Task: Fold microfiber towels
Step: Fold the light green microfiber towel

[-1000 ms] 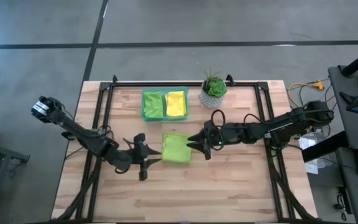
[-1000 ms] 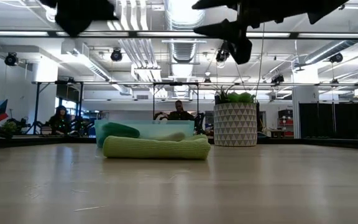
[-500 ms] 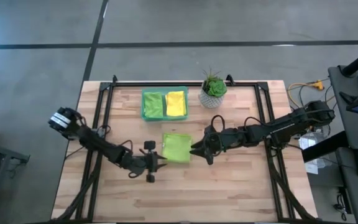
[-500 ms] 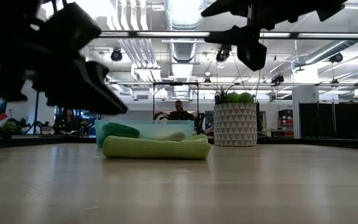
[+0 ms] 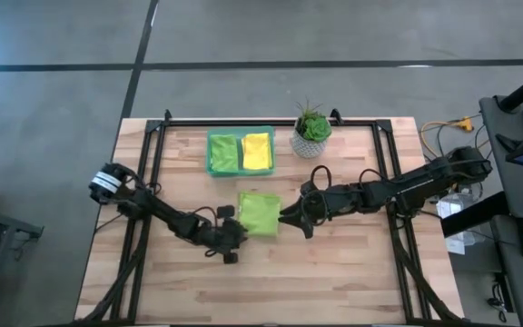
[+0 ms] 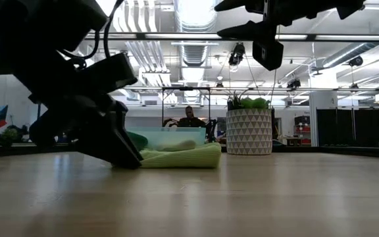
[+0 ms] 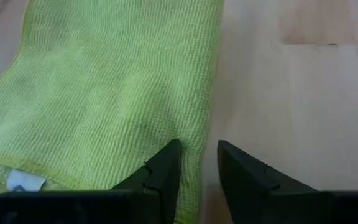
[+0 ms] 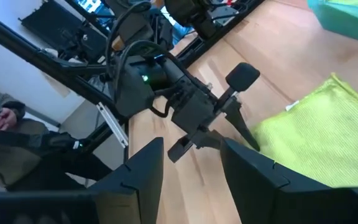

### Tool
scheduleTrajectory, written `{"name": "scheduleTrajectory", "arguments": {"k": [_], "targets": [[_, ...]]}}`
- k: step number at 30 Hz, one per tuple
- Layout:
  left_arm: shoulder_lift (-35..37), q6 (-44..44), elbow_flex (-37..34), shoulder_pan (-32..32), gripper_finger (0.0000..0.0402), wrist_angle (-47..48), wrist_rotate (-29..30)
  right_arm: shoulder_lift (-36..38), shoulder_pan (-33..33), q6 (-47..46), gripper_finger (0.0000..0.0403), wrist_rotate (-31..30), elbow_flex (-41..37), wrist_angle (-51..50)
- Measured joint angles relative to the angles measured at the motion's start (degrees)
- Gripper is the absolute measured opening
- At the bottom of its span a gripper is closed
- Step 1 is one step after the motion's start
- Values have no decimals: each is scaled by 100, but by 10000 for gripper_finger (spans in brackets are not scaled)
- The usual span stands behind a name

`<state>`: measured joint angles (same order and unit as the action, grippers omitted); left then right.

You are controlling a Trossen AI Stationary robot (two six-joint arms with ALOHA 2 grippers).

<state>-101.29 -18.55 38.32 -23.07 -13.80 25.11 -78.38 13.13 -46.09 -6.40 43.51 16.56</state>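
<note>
A lime green microfiber towel (image 5: 260, 215) lies flat, folded over, in the middle of the table. My left gripper (image 5: 232, 236) is low at the towel's near left corner, open. In the left wrist view, one finger (image 7: 166, 158) stands over the cloth (image 7: 104, 81) and the other (image 7: 232, 158) over bare wood. My right gripper (image 5: 286, 216) hangs open above the towel's right edge, well clear of the cloth (image 8: 316, 137), with nothing between its fingers. A green towel (image 5: 225, 153) and a yellow towel (image 5: 257, 151) lie in the tray. My left gripper (image 7: 197, 149) stands astride the towel's near edge (image 7: 207, 118), close to the near left corner. It comes slanting down from the table's left. In the low view its fingertip (image 6: 131, 161) reaches table level beside the towel (image 6: 183, 157). Whether it touches cloth or wood I cannot tell.
A translucent green tray (image 5: 211, 154) sits at the far middle of the table. A potted plant (image 5: 311, 134) in a patterned white pot stands to the tray's right. Bare wood lies near and to both sides of the towel. People show in the room beyond the table.
My left gripper has come down from high over the table to table level and has moved right, up to the towel's near left corner, tipping further downward. The towel has kept its place. My right gripper has stayed above the towel's right edge.
</note>
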Motion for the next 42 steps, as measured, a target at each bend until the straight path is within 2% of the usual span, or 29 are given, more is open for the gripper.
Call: {"name": "scheduleTrajectory", "arguments": {"k": [6,12,18,26,30,36,42], "targets": [[8,-217,187,39,90,413,-168,1,0,7,155,-6,0,-5],[50,-171,476,11,10,986,-468,-3,-3,151,155,-22,0,-7],[212,-58,680,2,1,1160,-665,-120,-28,-32,155,-15,2,-59],[277,-67,1025,-74,0,1396,-546,-471,-26,-104,155,-10,-2,-47],[284,-67,1116,-78,0,1361,-520,-642,-13,-265,155,48,-4,168],[285,-80,1206,-76,0,1217,-497,-1047,-2,-422,155,468,-7,866],[290,-239,1266,-71,0,1118,-486,-1264,0,-495,155,527,-15,979]]}}
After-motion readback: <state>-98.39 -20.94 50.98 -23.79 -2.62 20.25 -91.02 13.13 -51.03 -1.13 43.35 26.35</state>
